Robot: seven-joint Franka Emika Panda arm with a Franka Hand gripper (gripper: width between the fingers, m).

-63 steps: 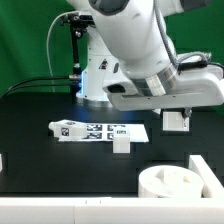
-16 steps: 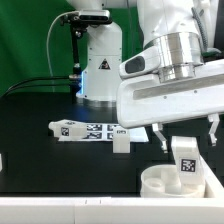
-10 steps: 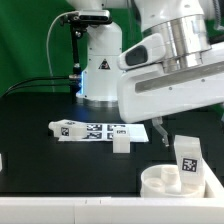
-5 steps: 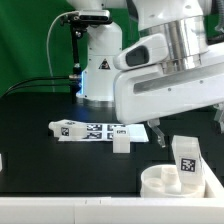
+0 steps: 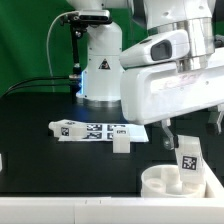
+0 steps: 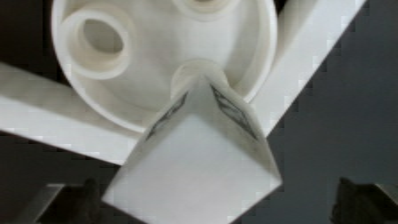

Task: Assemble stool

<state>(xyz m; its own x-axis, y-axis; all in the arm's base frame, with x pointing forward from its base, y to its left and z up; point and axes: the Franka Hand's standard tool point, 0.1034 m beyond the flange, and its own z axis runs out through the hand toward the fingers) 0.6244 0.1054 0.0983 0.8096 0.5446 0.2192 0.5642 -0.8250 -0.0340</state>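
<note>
A green backdrop (image 5: 28, 40) forms the back wall. The matte black counter (image 5: 45, 150) has a white front edge (image 5: 60, 208); black cables (image 5: 40, 83) run along its rear.

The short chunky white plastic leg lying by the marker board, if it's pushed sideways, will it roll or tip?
The short chunky white plastic leg looks blocky with flat faces, so it would probably slide on the black table rather than roll. It sits low and squat, so tipping seems unlikely. It is probably stiff, light moulded plastic.
</note>
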